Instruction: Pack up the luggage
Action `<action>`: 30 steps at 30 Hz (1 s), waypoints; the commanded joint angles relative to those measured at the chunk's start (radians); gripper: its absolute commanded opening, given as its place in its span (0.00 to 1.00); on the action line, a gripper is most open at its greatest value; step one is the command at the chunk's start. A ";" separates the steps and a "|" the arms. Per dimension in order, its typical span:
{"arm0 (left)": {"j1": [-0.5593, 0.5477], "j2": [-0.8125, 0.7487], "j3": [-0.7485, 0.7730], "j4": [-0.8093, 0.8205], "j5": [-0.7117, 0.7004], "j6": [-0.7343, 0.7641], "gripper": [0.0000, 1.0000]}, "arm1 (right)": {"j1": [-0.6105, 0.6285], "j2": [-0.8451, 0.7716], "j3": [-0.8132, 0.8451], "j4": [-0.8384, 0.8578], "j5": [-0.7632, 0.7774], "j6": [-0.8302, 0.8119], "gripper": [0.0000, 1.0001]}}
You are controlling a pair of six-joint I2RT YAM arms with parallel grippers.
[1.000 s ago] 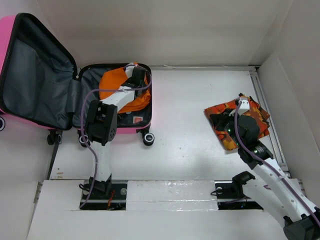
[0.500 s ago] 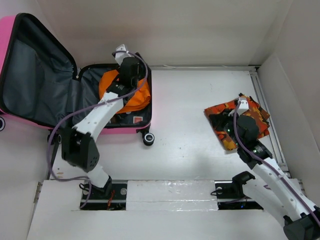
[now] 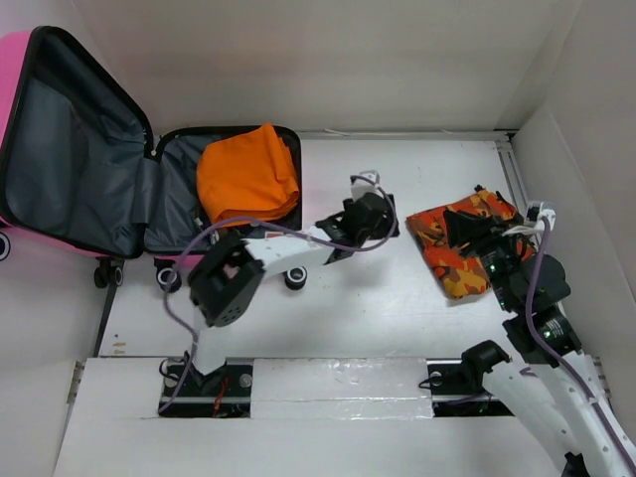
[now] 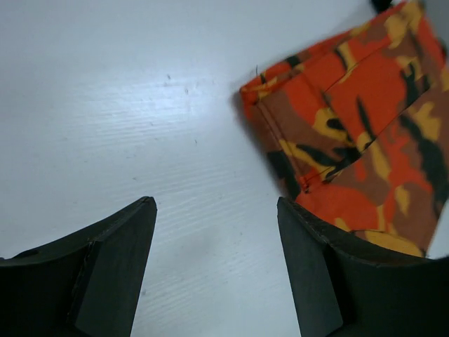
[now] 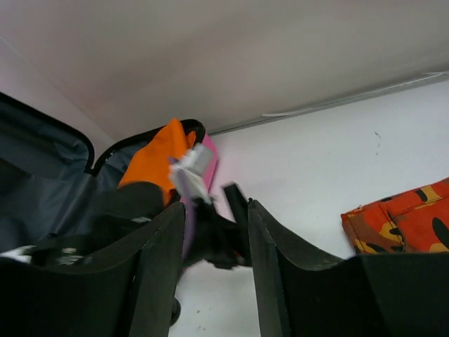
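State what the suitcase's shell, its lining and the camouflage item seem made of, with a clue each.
Suitcase shell: probably hard plastic, smooth and rigid-looking pink. Lining: dark grey fabric, softly creased. Camouflage item: woven cloth, matte, with stitched hems.

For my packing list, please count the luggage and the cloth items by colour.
Pink luggage: 1
Plain orange cloth, lying inside the luggage: 1
Orange camouflage cloth, outside the luggage: 1
Total: 3

Bright even light, soft shadows, blurred foregrounds
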 commanded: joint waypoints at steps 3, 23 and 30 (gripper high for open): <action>-0.054 0.209 0.205 -0.011 0.089 -0.025 0.66 | 0.006 0.000 0.039 -0.039 0.018 0.002 0.47; -0.041 0.567 0.578 -0.088 0.076 -0.109 0.00 | 0.006 0.039 -0.001 -0.019 -0.024 -0.008 0.47; 0.048 0.221 0.114 0.068 -0.046 -0.091 0.00 | 0.006 0.069 -0.042 0.007 -0.039 -0.011 0.47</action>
